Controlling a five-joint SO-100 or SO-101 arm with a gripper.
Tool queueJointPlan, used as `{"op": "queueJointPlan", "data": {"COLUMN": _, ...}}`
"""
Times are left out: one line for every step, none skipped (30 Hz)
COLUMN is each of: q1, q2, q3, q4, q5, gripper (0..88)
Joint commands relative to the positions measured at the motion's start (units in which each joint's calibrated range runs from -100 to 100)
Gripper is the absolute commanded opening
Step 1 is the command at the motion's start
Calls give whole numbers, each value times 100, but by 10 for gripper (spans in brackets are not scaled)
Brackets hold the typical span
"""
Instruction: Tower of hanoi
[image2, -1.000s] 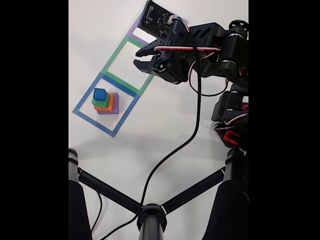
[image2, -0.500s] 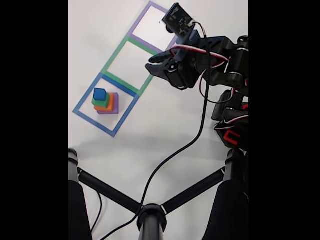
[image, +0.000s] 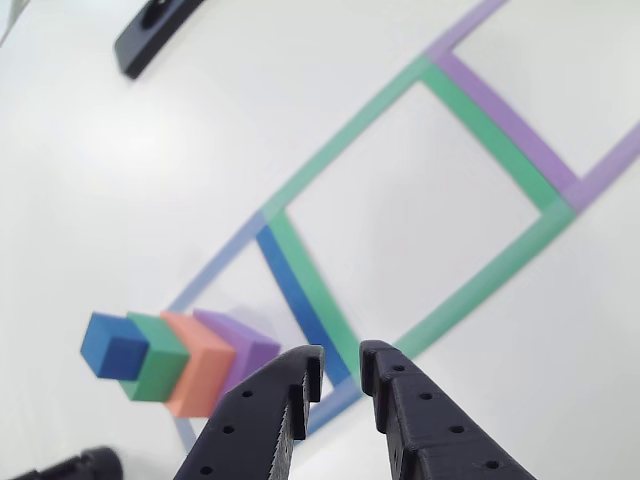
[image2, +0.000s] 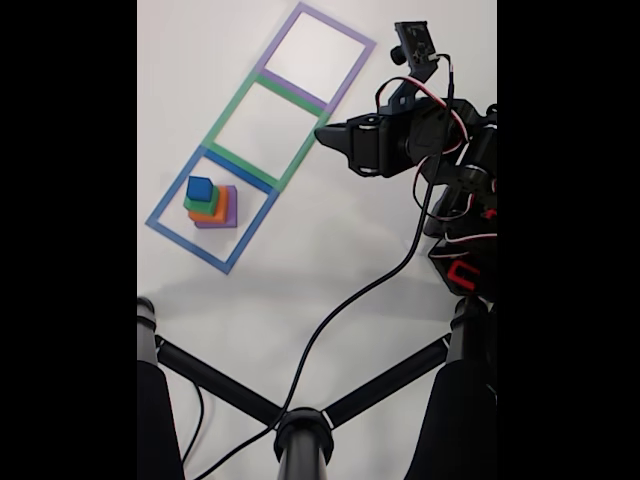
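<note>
Since a moment ago my gripper (image2: 325, 136) has pulled back right, off the green square (image2: 266, 133). Its black plastic jaws stand narrowly apart, empty. Stack (image2: 210, 203) of four stepped cubes sits in the blue taped square (image2: 213, 209), far left.

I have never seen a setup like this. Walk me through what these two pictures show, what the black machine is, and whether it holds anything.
The black machine is a small robot arm; its gripper is a two-finger claw. The fixed view looks down on a white table. The other view seems to look along the gripper, whose fingers stand slightly apart and hold nothing. On the table are three taped squares in a row: a blue square, a green square and a purple square. In the blue one stands a stack of blocks: purple at the bottom, then orange, green, blue on top.
</note>
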Motion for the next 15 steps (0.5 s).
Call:
{"op": "queueJointPlan", "data": {"q1": 242, "q2": -368, "q3": 325, "q4": -130, "q5": -1324, "gripper": 0}}
{"op": "queueJointPlan", "data": {"q1": 287, "q2": -432, "q3": 434, "q4": -130, "q5": -1489, "gripper": 0}}
{"op": "queueJointPlan", "data": {"q1": 333, "q2": -497, "q3": 543, "q4": -146, "q5": -1765, "gripper": 0}}
{"op": "queueJointPlan", "data": {"q1": 364, "q2": -545, "q3": 616, "q4": -146, "q5": -1967, "gripper": 0}}
{"op": "queueJointPlan", "data": {"q1": 394, "q2": -593, "q3": 707, "q4": -146, "q5": -2169, "gripper": 0}}
{"op": "queueJointPlan", "data": {"q1": 417, "q2": -633, "q3": 770, "q4": -146, "q5": -2445, "gripper": 0}}
{"op": "queueJointPlan", "data": {"q1": 440, "q2": -665, "q3": 825, "q4": -146, "q5": -2684, "gripper": 0}}
{"op": "queueJointPlan", "data": {"q1": 455, "q2": -697, "q3": 889, "q4": -146, "q5": -2942, "gripper": 0}}
{"op": "queueJointPlan", "data": {"q1": 478, "q2": -745, "q3": 961, "q4": -162, "q5": -3236, "gripper": 0}}
{"op": "queueJointPlan", "data": {"q1": 501, "q2": -801, "q3": 1025, "q4": -154, "q5": -3401, "gripper": 0}}
{"op": "queueJointPlan", "data": {"q1": 516, "q2": -841, "q3": 1098, "q4": -146, "q5": -3548, "gripper": 0}}
{"op": "queueJointPlan", "data": {"q1": 547, "q2": -889, "q3": 1198, "q4": -146, "q5": -3714, "gripper": 0}}
{"op": "queueJointPlan", "data": {"q1": 562, "q2": -929, "q3": 1279, "q4": -146, "q5": -3861, "gripper": 0}}
{"op": "queueJointPlan", "data": {"q1": 585, "q2": -969, "q3": 1352, "q4": -154, "q5": -4044, "gripper": 0}}
{"op": "queueJointPlan", "data": {"q1": 600, "q2": -993, "q3": 1416, "q4": -178, "q5": -4228, "gripper": 0}}
